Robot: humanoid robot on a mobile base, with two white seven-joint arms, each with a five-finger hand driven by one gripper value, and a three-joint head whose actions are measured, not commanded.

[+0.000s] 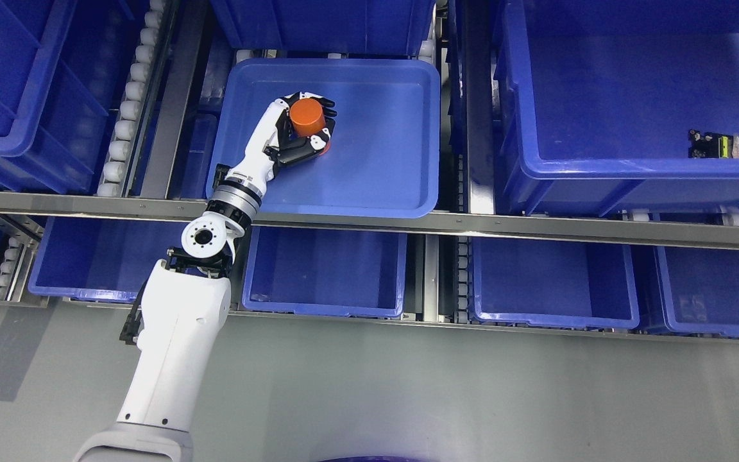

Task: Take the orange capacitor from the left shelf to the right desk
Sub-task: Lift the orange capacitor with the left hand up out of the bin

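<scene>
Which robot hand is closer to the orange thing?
Left. The left hand has its fingers wrapped around the orange capacitor in the tray. The right hand isn't in view.

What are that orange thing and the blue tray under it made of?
The orange capacitor, held in the left robot hand, looks like a matte plastic-sleeved cylinder: flat, even colour with no metallic glint, though I can't be sure. The blue tray looks like moulded plastic, with rounded corners, a rolled rim and a soft sheen.

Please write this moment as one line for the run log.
left hand: shut on capacitor | place: over blue tray on shelf | right hand: not in view | delivery: not yet done
</scene>
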